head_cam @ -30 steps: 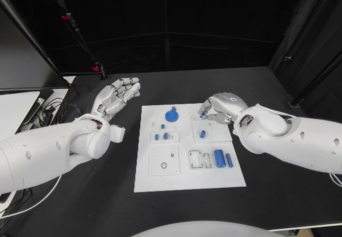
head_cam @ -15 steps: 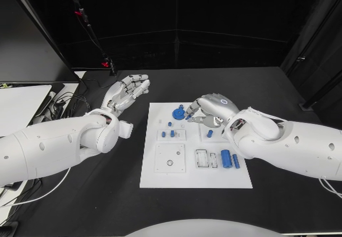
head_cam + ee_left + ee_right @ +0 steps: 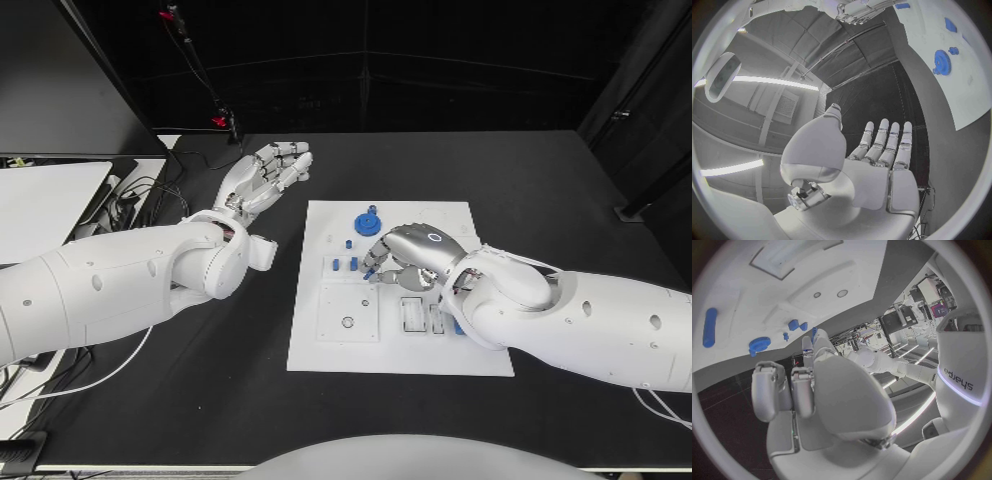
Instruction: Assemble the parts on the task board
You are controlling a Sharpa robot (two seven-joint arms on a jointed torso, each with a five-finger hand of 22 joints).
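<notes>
Right hand (image 3: 408, 252) over task board (image 3: 332, 345) centre

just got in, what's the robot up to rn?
It is working on the white task board with small blue parts. The right hand is over the middle of the board, fingers curled down near the small blue pegs; whether it grips anything cannot be told. The left hand is off the board's far left corner, open, holding nothing. The blue gear sits at the board's far end.
</notes>
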